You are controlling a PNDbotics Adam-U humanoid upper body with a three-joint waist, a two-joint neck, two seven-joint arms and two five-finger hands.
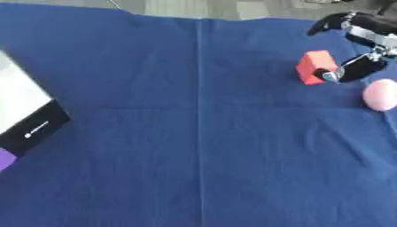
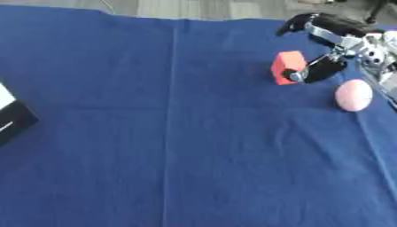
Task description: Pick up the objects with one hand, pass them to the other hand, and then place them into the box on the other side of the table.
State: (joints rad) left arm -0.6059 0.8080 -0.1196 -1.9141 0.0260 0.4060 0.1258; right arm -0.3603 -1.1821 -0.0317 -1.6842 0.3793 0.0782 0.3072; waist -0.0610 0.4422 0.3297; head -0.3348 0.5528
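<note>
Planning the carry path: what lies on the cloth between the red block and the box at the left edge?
Nothing: only bare blue cloth lies between the red block and the box, clearest in the left eye view.

Blue cloth [image 1: 194,146] spread over the whole table, a straight crease down its middle, faint wrinkles across — grey floor [image 1: 194,6] along the far edge.

— What does the worktop [image 1: 155,155] look like?
— It fills nearly the whole view under a deep blue cloth [image 2: 232,177], with a straight crease [image 1: 199,111] running from the far edge toward the near one and faint folds across it.
— And beyond it?
— A narrow strip of floor [image 1: 194,6], grey, possibly in paler and darker panels. The light is soft and even.
</note>
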